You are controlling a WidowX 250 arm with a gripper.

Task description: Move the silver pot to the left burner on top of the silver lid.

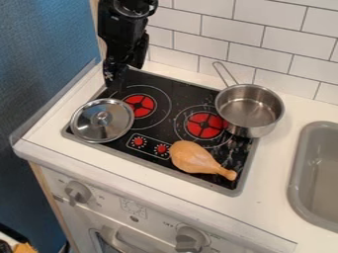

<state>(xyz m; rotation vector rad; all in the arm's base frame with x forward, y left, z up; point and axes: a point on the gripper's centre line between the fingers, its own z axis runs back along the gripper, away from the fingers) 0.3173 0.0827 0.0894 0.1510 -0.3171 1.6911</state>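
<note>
Lid point(102, 121) near gripper point(114, 84), pot point(249, 108) apart.

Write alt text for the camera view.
A silver pot sits at the right rear of a black toy stovetop, with a silver lid near its left edge. A brown drumstick lies at front right. A black robot tool hangs near the rear left corner.
</note>
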